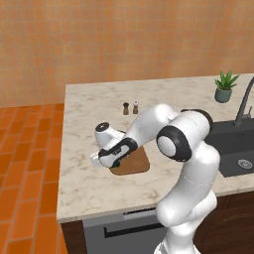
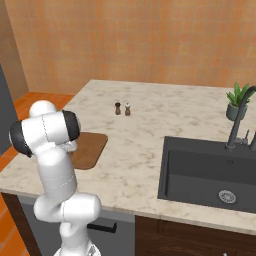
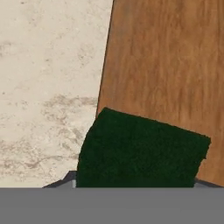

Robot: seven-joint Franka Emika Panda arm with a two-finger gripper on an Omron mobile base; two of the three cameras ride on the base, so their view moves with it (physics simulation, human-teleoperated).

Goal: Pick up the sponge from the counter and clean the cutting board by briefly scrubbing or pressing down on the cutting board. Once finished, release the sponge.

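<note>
the arm hides much of the cutting board [image 1: 135, 163]; the sponge [image 3: 140, 151] covers the hand's fingertips and the board's corner.

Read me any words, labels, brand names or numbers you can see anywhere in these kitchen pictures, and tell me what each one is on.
There is no readable text in any view.
The two small shakers carry no visible label.
The sponge, cutting board, plant pot and counter are plain, with no print or numbers.
</note>
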